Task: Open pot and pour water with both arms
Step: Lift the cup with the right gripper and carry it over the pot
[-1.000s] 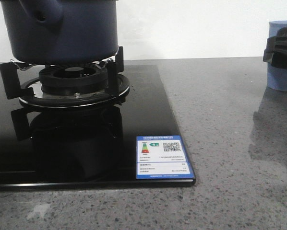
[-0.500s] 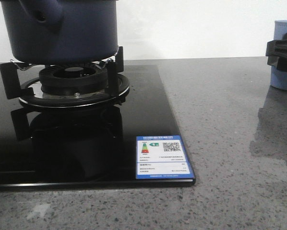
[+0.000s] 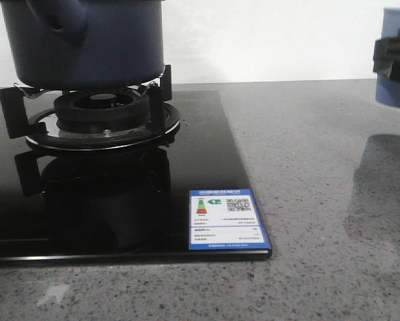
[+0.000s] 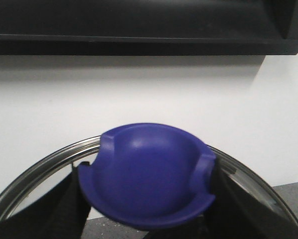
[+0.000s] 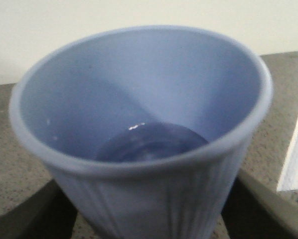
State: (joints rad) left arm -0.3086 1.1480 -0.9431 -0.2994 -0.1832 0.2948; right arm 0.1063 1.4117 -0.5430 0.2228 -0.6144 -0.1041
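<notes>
You see the pot [image 3: 86, 43] in the upper left of the front view, sitting upright on the black burner grate [image 3: 93, 117] of the glass stove top [image 3: 186, 167], its top edge cut off by the frame. Its stubby handle [image 3: 59, 17] with the hole points toward the camera and a little to the left edge of the frame; the pot's axis stands vertical. Near the stove top's lower right corner lies a blue and white label [image 3: 227, 219] with a QR code and a coloured rating arrow; the print on it is too small to read. At the far right edge of the front view you find the pale blue cup [image 3: 397, 60] raised clear of the grey speckled counter [image 3: 320, 200], well apart from the pot, with the right gripper [image 3: 395, 57] clamped around its side. In the right wrist view the ribbed cup [image 5: 144, 149] fills the frame, mouth tilted toward the camera, liquid visible at the bottom. In the left wrist view the left gripper [image 4: 146, 209] has its dark fingers [image 4: 54, 209] pressed on either side of the blue knob [image 4: 146, 174] of the lid [image 4: 49, 162], whose metal rim arcs behind it, so the lid is off the pot and held against a white wall.
</notes>
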